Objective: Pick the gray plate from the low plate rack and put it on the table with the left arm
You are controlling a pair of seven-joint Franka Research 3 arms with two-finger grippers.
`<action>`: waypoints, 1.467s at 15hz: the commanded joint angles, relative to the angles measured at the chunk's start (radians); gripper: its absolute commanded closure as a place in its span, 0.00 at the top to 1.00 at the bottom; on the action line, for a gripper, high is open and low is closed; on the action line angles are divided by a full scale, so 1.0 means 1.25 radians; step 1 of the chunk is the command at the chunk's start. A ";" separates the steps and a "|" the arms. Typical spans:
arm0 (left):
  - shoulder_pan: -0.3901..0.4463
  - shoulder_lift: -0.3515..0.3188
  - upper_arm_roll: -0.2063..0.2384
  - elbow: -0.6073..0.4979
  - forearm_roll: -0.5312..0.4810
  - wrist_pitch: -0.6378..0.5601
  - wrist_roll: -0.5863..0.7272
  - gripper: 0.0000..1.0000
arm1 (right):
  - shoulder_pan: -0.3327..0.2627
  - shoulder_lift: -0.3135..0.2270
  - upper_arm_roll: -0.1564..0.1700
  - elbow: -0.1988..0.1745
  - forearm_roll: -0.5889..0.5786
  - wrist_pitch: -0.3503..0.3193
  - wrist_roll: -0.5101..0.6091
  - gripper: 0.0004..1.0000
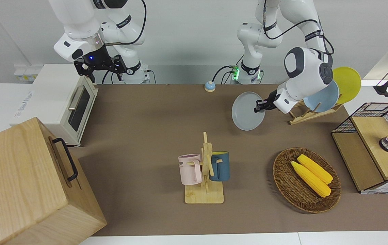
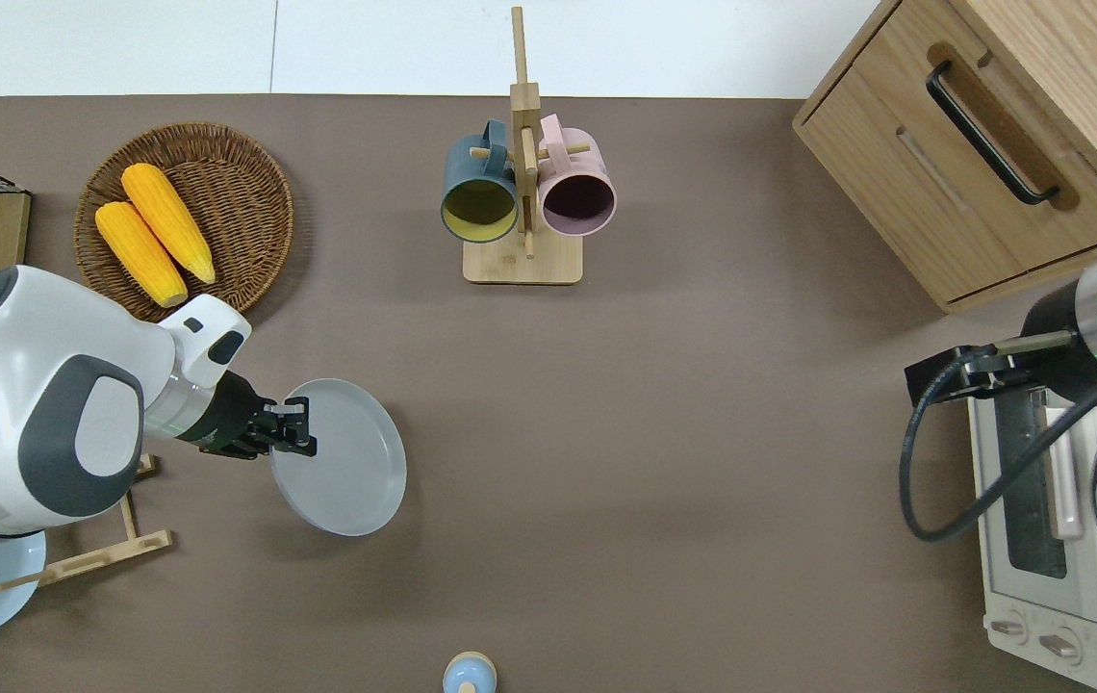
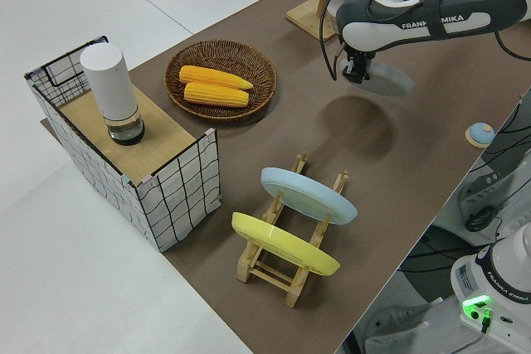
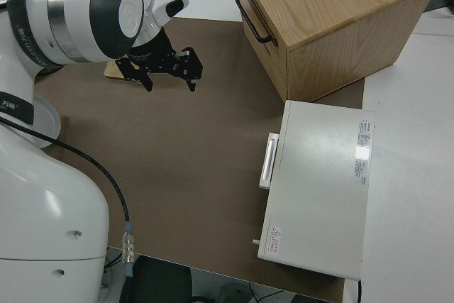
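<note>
- Left gripper (image 2: 291,441) pinches the gray plate (image 2: 348,472) by its rim on the arm's side; rest of the plate cantilevers out toward table centre.
- Plate is airborne, out of the rack (image 1: 305,112), over bare table (image 2: 664,404) between rack and mug stand (image 2: 522,197). Its shadow on the mat sits apart from it, so no contact.
- Plate is tilted, not flat: judging by this, it needs levelling before set-down, or the low edge lands first.
- Edge grip probably chosen because the slats left only the rim reachable.
- Blue plate (image 3: 309,195) and yellow plate (image 3: 284,244) sit in the rack; the slot nearest table centre is empty.
- Drop zone looks free; basket (image 2: 185,226) with corn is well apart.
- Right arm parked, its gripper (image 4: 167,67) spread open and empty.
</note>
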 commanded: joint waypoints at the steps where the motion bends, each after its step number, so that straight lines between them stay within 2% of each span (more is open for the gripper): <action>1: -0.011 0.004 -0.006 -0.029 -0.019 0.051 0.010 0.09 | -0.018 -0.002 0.017 0.006 -0.004 -0.009 0.009 0.98; 5: -0.011 0.010 -0.014 -0.039 -0.019 0.068 0.010 0.11 | -0.018 -0.002 0.017 0.006 -0.004 -0.009 0.009 0.98; 6: -0.011 0.010 -0.014 -0.039 -0.019 0.068 0.010 0.20 | -0.018 -0.002 0.017 0.006 -0.004 -0.009 0.009 0.98; 8: -0.011 0.010 -0.014 -0.039 -0.017 0.068 0.013 0.56 | -0.018 -0.002 0.017 0.006 -0.004 -0.009 0.009 0.98; 9: -0.011 0.010 -0.014 -0.039 -0.013 0.069 0.013 0.71 | -0.018 -0.002 0.017 0.006 -0.004 -0.009 0.009 0.98; 12: -0.011 0.009 -0.014 -0.039 -0.005 0.068 0.015 0.92 | -0.018 -0.002 0.017 0.006 -0.004 -0.009 0.009 0.98; 14: -0.011 0.009 -0.013 -0.038 -0.002 0.068 0.016 0.98 | -0.018 -0.002 0.017 0.006 -0.004 -0.009 0.009 0.98; 17: -0.011 0.003 -0.012 -0.033 0.015 0.068 0.020 0.98 | -0.018 -0.002 0.016 0.006 -0.004 -0.009 0.009 0.98; 22: -0.006 -0.025 0.007 0.037 0.168 0.052 0.018 0.99 | -0.018 -0.002 0.017 0.006 -0.004 -0.009 0.009 0.98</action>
